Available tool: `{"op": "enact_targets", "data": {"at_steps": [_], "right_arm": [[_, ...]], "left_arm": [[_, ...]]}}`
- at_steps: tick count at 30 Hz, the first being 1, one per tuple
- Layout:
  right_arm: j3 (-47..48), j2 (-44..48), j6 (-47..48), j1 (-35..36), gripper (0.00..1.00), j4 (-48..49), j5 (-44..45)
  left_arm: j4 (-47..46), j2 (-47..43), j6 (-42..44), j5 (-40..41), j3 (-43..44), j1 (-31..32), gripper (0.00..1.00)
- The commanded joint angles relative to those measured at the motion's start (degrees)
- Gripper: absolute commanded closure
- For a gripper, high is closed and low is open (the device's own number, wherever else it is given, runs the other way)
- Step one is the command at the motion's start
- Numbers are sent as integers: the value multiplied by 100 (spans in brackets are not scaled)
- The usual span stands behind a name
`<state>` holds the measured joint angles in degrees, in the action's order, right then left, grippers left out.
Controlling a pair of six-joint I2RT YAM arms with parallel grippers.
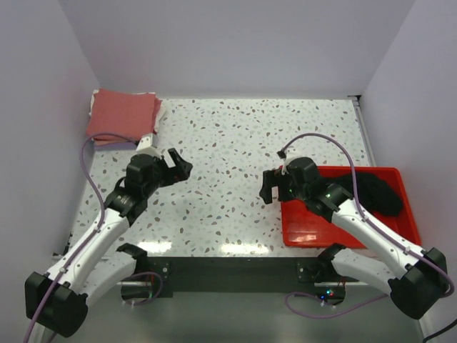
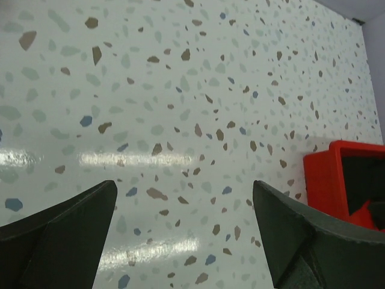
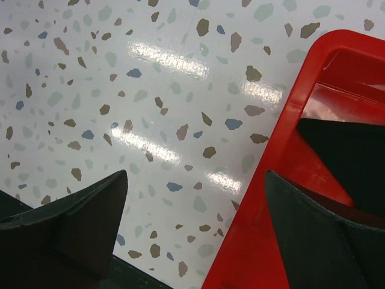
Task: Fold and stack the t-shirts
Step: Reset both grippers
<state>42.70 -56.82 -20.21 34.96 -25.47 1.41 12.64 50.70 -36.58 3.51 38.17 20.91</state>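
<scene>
A folded dusty-red t-shirt [image 1: 121, 114] lies on top of a small stack at the far left corner of the table, with white cloth edges [image 1: 158, 113] showing under it. A black t-shirt [image 1: 375, 189] lies crumpled in the red bin [image 1: 314, 230] at the right. It also shows in the right wrist view [image 3: 346, 150]. My left gripper [image 1: 178, 166] is open and empty above the bare table, just in front of the stack; its jaws stand wide apart in the left wrist view [image 2: 183, 241]. My right gripper [image 1: 271, 184] is open and empty over the bin's left rim [image 3: 289, 150].
The speckled table [image 1: 243, 143] is walled at the back and on both sides. The red bin sits at the near right and shows at the right edge of the left wrist view [image 2: 325, 174]. The arm bases stand on a dark strip [image 1: 228, 271] at the near edge.
</scene>
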Motion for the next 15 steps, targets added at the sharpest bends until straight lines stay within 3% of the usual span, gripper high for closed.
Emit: {"op": "enact_targets", "data": {"at_steps": [1, 7, 10, 15], "right_arm": [[-60, 74, -80, 2, 1, 332, -123], [-323, 65, -299, -7, 1, 718, -123], [-516, 83, -440, 2, 1, 1008, -351], [-771, 109, -598, 2, 1, 1325, -449]], "left_arm": [[133, -349, -508, -70, -459, 238, 0], [791, -815, -798, 693, -943, 449, 0], [1554, -982, -982, 1211, -987, 449, 0], [1443, -1325, -1080, 1169, -1145, 467, 0]]}}
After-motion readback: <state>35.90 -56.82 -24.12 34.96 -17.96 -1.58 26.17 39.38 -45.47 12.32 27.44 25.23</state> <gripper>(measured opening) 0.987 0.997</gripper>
